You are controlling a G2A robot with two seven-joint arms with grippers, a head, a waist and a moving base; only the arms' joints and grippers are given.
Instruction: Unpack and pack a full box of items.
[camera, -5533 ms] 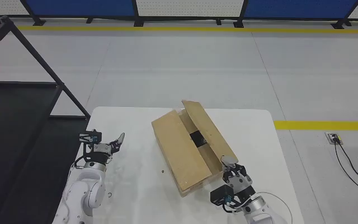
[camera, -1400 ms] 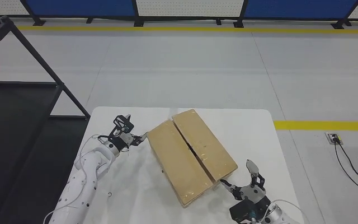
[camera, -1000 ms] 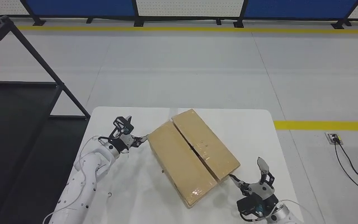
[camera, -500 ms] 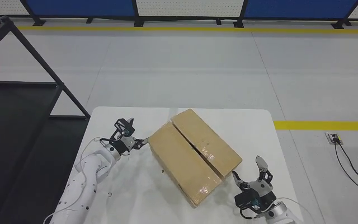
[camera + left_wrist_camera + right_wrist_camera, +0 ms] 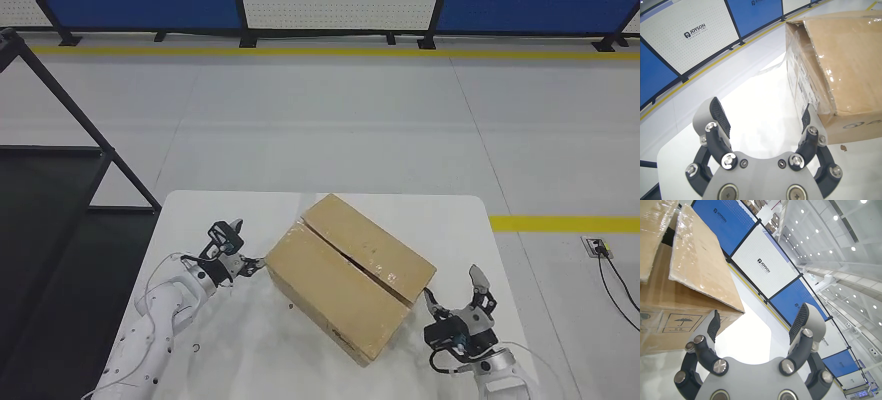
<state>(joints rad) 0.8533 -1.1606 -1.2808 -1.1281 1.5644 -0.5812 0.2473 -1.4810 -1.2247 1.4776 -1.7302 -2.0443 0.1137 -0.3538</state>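
A brown cardboard box (image 5: pixel 350 275) sits askew in the middle of the white table (image 5: pixel 230 345), both top flaps down with a slit between them. My left gripper (image 5: pixel 244 259) is open at the box's left corner. In the left wrist view, one fingertip (image 5: pixel 807 113) rests against the labelled side of the box (image 5: pixel 838 66). My right gripper (image 5: pixel 452 291) is open beside the box's right end. In the right wrist view, one fingertip (image 5: pixel 714 318) lies close to the printed face of the box (image 5: pixel 687 275); I cannot tell if it touches.
A black metal rack (image 5: pixel 60 200) stands left of the table. A small brown scrap (image 5: pixel 843 147) lies on the table by the box's corner. Loose clear tape (image 5: pixel 791 51) hangs off the box edge. A blue and white panel fence (image 5: pixel 340 15) runs along the back.
The raised flap came down. My left gripper moved in to the box's left corner. The box turned and slid toward the front right, and my right gripper drew back to the right.
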